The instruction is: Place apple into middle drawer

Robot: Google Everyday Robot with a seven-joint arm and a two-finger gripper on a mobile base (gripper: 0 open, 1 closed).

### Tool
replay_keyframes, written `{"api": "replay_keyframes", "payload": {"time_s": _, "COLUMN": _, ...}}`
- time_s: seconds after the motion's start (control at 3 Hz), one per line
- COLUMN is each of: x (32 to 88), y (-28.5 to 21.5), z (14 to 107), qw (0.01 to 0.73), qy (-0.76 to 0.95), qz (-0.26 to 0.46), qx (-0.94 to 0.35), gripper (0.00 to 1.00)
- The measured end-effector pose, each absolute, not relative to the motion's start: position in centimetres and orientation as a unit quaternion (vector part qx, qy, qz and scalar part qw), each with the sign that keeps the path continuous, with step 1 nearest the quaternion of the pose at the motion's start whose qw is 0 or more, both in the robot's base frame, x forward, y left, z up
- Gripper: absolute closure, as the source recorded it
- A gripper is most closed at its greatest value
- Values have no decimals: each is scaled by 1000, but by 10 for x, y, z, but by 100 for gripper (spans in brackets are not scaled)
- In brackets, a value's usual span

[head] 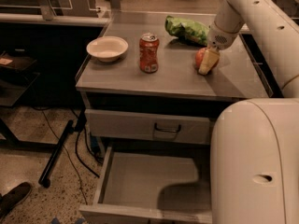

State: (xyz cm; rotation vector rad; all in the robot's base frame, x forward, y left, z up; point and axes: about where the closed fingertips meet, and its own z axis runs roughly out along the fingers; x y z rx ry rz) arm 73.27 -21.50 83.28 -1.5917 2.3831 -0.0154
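The red-orange apple (200, 56) sits on the grey countertop (177, 78), right of the middle. My gripper (204, 63) comes down from the upper right on the white arm (243, 13) and is right at the apple, covering its right side. The middle drawer (140, 178) is pulled out below the counter, with a bare grey floor partly shaded by my body.
A red soda can (149, 52) stands left of the apple, a white bowl (107, 48) further left, and a green bag (187, 29) behind the apple. A closed drawer front with a dark loop handle (167, 128) sits above the open drawer. My white body (254, 162) fills the lower right.
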Motion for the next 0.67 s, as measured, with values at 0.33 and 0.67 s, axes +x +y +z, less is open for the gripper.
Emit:
{"api": "replay_keyframes", "payload": {"time_s": 0.33, "x": 733, "y": -215, "z": 833, "qw": 140, "qy": 824, "qz": -3, "qx": -549, "gripper": 92}}
{"api": "replay_keyframes", "payload": {"time_s": 0.67, "x": 732, "y": -213, "z": 833, "qw": 149, "qy": 825, "qz": 7, "qx": -544, "gripper": 100}}
